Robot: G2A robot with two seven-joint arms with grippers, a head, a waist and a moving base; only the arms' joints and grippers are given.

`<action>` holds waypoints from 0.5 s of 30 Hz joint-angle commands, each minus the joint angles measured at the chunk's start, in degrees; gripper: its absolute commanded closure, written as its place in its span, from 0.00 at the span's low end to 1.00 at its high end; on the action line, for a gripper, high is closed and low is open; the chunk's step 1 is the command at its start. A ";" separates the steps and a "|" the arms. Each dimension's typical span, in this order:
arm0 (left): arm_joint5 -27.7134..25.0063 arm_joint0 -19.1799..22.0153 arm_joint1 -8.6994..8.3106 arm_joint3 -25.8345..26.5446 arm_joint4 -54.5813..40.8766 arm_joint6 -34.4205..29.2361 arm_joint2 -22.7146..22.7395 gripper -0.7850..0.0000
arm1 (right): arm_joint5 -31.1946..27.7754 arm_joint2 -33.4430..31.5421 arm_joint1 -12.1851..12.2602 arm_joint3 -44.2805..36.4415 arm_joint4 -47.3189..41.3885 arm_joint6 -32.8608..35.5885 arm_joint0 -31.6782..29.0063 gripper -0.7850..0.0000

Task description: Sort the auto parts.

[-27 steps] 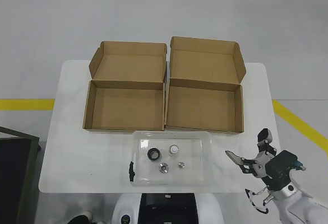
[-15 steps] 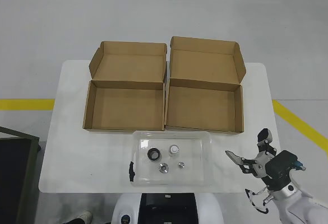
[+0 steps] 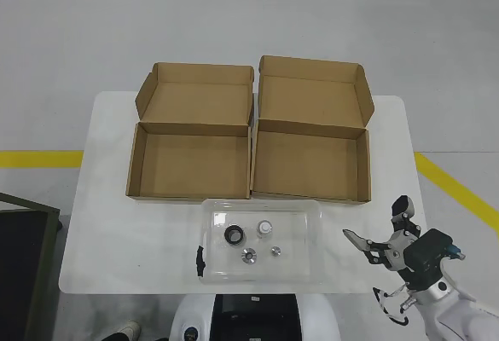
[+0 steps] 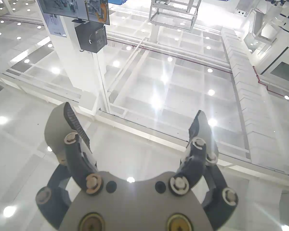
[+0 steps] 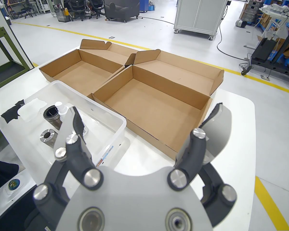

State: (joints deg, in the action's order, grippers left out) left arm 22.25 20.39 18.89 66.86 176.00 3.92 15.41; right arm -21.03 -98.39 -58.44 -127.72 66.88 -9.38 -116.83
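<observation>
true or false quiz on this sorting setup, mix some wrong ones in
1. The parts lie in the clear bin. True.
2. The right gripper holds a part. False: the right gripper is open and empty.
3. Both cardboard boxes are empty. True.
4. The clear bin holds six parts. False: four show in it.
5. The left gripper is shut. False: the left gripper is open.
</observation>
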 commanded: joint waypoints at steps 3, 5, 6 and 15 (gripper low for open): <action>0.00 0.00 0.00 0.00 0.00 0.00 0.00 0.00 | -5.22 1.78 0.27 0.19 2.73 3.31 3.39 0.00; 0.00 0.00 0.00 0.00 0.00 0.00 0.00 0.00 | -6.76 3.17 0.33 0.54 3.77 4.87 5.10 0.00; 0.00 0.00 0.00 0.00 0.00 0.00 0.00 0.00 | -7.34 4.00 0.34 0.73 4.06 5.69 5.92 0.00; 0.00 0.00 0.00 0.00 0.00 0.00 0.00 0.00 | -12.42 15.06 0.14 1.84 6.68 15.60 15.06 0.00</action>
State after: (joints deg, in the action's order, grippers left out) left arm 22.25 20.39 18.89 66.86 176.00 3.92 15.41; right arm -33.24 -84.97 -58.23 -126.09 72.98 5.12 -103.15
